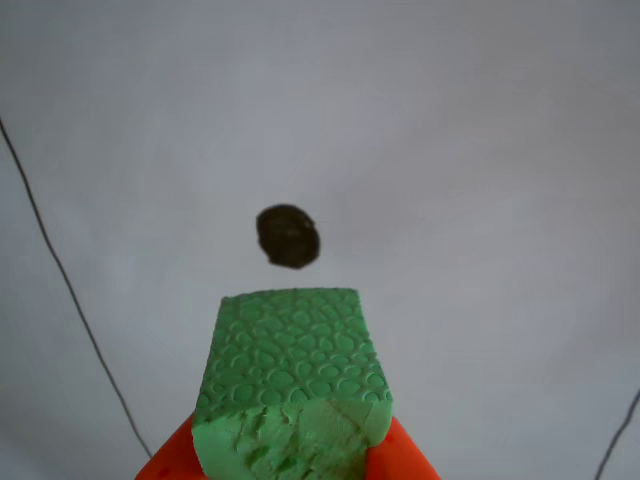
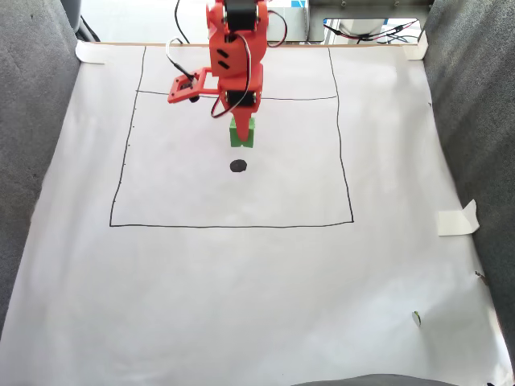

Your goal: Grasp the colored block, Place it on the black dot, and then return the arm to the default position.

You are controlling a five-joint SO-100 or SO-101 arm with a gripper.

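The colored block (image 1: 290, 370) is a bright green foam cube with an embossed pebble pattern and a torn near face. The arm's gripper (image 1: 290, 455) is shut on it, and an orange finger (image 1: 168, 458) shows at each lower side of the cube. The black dot (image 1: 288, 237) lies on the white paper just beyond the cube, apart from it. In the fixed view the orange arm (image 2: 233, 48) reaches down from the top edge, its gripper (image 2: 241, 127) holds the block (image 2: 241, 135), and the dot (image 2: 238, 166) lies a short way below. I cannot tell whether the block touches the paper.
A black-lined square (image 2: 233, 225) is drawn on the white paper sheet (image 2: 241, 305). Grey fabric (image 2: 32, 121) borders both sides. A tape piece (image 2: 457, 219) sits at the right edge, and a small speck (image 2: 417, 318) at lower right. A thin dark line (image 1: 60, 270) crosses the left of the other view.
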